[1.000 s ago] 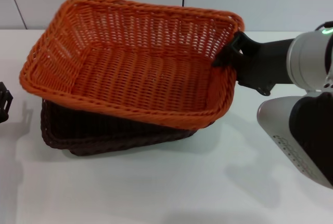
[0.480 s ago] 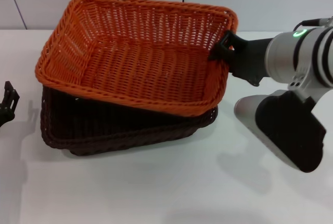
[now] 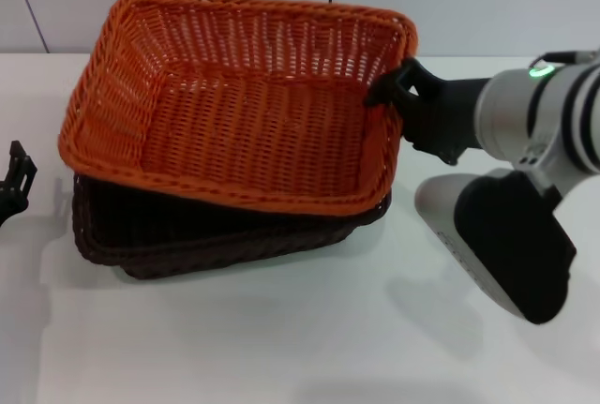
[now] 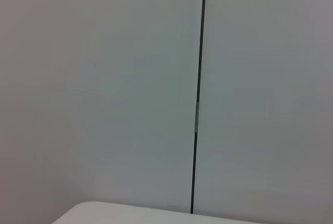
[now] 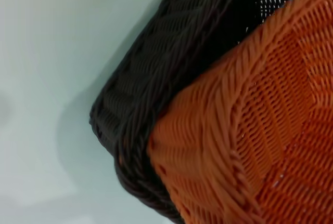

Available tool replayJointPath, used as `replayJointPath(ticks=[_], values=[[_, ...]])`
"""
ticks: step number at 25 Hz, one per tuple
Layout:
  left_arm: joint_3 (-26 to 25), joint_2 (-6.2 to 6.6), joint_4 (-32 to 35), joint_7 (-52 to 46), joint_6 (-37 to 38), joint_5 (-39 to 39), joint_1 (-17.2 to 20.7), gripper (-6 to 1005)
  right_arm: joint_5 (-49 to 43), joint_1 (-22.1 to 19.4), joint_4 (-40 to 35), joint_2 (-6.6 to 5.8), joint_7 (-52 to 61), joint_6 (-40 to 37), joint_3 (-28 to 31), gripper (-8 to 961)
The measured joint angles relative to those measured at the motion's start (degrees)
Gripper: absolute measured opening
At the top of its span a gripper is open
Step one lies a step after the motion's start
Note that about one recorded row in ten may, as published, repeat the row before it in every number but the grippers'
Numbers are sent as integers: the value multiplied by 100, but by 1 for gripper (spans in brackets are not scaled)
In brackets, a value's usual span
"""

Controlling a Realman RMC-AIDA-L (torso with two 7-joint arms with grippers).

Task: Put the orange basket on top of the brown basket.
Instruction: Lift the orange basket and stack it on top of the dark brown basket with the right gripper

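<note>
1. Our left claw (image 3: 13, 182) idles at the desk's (image 3: 281, 329) left edge — we cannot tell whether it is open.
2. The orange basket (image 3: 234, 113) lies tilted over the brown basket (image 3: 216, 235), mid-desk, not fully nested.
3. Our right claw (image 3: 394, 90) grips its right rim — lowering and letting go are left.

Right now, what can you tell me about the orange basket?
The orange basket is a bright orange rectangular tray that looks like woven wicker, with sloped open-weave sides and a braided rim. Nothing is inside it. It sits tilted on top of the brown basket, its left end riding higher and not fully nested. The right claw grips its rim at the right end. In the right wrist view, its corner overlaps the brown rim.
</note>
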Motion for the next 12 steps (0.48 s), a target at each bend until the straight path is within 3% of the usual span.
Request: replayJointPath(ticks=[1,4,10,12], values=[[-3,2,0,7,0,0,-5,813,-4,-94,-85,-2,11,1,-7,207],[-22,12,10,26,0,0,-24,813,-8,-411,-368,12,17,3,-23,382],[-34,24,82,52,19,0,-47,813,-15,-1193,-1068,82,140,0,-263,596],[-56,28,110,53,37,7,-25,813,-16,-1454,-1242,108,295,58,-403,601]])
